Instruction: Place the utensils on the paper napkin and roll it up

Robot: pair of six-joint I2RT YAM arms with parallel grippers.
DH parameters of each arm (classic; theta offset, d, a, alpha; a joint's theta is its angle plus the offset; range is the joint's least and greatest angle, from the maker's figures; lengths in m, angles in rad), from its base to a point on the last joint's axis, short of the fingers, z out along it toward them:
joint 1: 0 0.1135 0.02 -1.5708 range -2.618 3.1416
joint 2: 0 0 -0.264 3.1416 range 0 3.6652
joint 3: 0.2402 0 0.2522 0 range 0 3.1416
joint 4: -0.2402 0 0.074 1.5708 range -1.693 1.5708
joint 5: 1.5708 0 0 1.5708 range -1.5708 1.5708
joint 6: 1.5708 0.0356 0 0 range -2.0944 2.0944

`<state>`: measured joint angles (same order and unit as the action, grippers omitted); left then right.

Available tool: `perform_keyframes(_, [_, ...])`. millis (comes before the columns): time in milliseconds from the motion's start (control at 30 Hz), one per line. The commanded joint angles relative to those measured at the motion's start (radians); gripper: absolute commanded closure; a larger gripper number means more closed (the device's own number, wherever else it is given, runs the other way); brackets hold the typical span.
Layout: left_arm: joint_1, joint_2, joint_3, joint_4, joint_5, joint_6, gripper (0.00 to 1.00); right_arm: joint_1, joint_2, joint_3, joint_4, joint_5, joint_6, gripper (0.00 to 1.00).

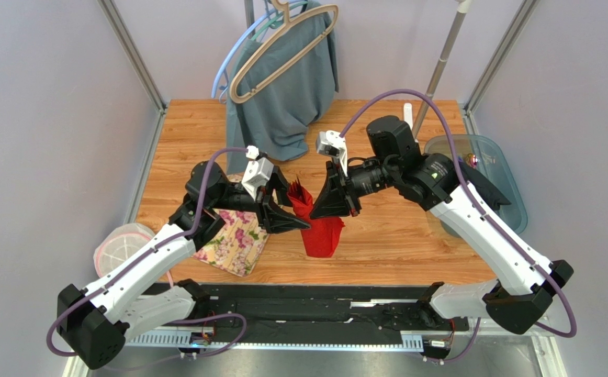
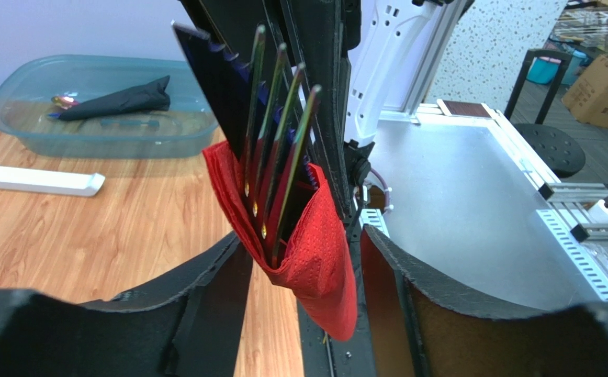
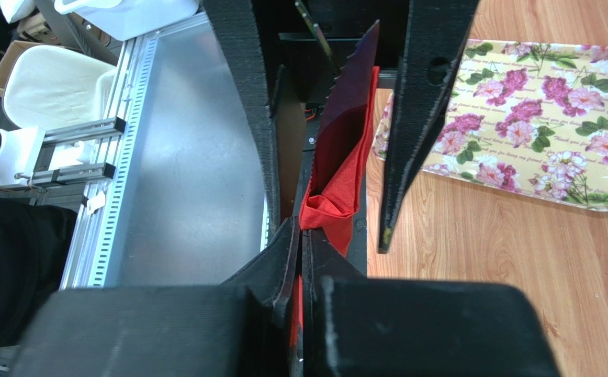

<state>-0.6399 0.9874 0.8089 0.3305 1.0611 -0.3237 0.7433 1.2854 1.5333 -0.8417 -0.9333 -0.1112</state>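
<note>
The red paper napkin (image 1: 323,236) hangs folded in the air over the table's front middle. Several thin utensils (image 2: 282,133) stand in its fold, seen edge-on, with a dark purple piece (image 3: 354,86) among them. Their tips poke out of the napkin's top in the top view (image 1: 295,191). My right gripper (image 3: 299,232) is shut on the napkin's (image 3: 338,184) edge, with red showing between its pads. My left gripper (image 2: 303,243) is open. Its fingers (image 2: 205,290) stand close on either side of the napkin (image 2: 323,259).
The cream floral mat (image 1: 236,239) lies at the front left and shows in the right wrist view (image 3: 535,118). A grey-green garment (image 1: 291,86) on a beige hanger (image 1: 283,47) hangs at the back. A clear bin (image 1: 480,173) sits right, and a pink-rimmed container (image 1: 122,243) left.
</note>
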Motion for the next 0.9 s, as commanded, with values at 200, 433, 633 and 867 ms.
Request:
perform_keyframes(200, [-0.029, -0.006, 0.036, 0.114, 0.036, -0.064, 0.52, 0.004, -0.035, 0.051, 0.032, 0.019, -0.027, 1.00])
perform_keyframes(433, [-0.035, 0.000, 0.038, 0.127, 0.040, -0.075, 0.65, 0.005, -0.041, 0.060, 0.047, 0.027, -0.024, 1.00])
perform_keyframes(633, [-0.037, -0.001, 0.038, 0.117, 0.048, -0.067, 0.80, 0.005, -0.052, 0.054, 0.061, 0.031, -0.015, 1.00])
perform_keyframes(867, [-0.035, -0.012, 0.035, 0.093, 0.039, -0.058, 1.00, 0.004, -0.058, 0.047, 0.070, 0.028, -0.010, 1.00])
